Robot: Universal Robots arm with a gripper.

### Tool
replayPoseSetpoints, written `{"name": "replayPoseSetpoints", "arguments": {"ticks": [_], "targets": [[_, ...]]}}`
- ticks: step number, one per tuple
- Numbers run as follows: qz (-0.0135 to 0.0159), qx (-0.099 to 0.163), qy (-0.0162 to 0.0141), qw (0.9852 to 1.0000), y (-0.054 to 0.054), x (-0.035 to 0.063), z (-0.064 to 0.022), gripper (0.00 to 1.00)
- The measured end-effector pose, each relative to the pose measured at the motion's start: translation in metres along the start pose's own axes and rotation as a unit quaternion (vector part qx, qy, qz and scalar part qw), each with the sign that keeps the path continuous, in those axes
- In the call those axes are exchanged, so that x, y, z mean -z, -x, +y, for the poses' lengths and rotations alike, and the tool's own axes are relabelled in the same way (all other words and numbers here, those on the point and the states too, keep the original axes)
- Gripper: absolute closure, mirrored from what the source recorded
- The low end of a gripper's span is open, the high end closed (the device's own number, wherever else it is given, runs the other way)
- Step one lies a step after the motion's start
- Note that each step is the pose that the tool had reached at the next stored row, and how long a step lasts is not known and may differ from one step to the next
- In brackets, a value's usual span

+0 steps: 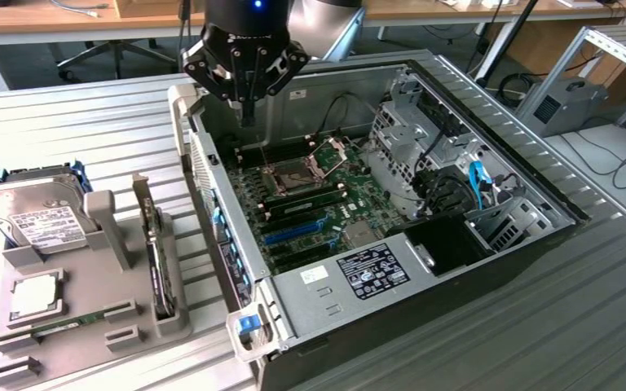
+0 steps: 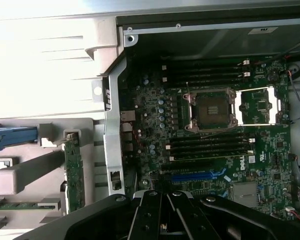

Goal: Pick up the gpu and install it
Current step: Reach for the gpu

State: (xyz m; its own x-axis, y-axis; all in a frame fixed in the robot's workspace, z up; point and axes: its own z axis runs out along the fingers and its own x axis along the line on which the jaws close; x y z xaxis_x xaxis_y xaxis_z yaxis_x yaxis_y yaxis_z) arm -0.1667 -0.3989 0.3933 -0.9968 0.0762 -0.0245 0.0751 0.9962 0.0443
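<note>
The gpu [image 1: 160,259] stands on its edge in a slot of the grey holder [image 1: 74,346], at the exterior view's left beside the open PC case [image 1: 400,281]. The wrist view shows it as a thin green board [image 2: 74,172] seen edge on. My gripper [image 1: 247,112] hangs above the case's back left corner, over the motherboard [image 1: 329,199] and well away from the gpu. Its fingers [image 2: 151,220] are shut together with nothing held. A blue expansion slot [image 1: 297,232] lies on the motherboard [image 2: 270,155] below the CPU socket [image 2: 210,110].
The holder also carries a silver hard drive with a white label [image 1: 36,216], a square chip [image 1: 36,297] and a narrow RAM stick [image 1: 68,326]. Drive cages and cables [image 1: 443,179] fill the case's right side. Ribbed metal table [image 1: 574,326] surrounds everything.
</note>
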Motion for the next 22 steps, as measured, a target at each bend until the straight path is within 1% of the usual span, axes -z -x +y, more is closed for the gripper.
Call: {"name": "replayPoseSetpoints", "arguments": {"ticks": [22], "targets": [[0.0000,0.000,0.0000,1.0000,-0.0056,0.0001,-0.0004,0.89]]}}
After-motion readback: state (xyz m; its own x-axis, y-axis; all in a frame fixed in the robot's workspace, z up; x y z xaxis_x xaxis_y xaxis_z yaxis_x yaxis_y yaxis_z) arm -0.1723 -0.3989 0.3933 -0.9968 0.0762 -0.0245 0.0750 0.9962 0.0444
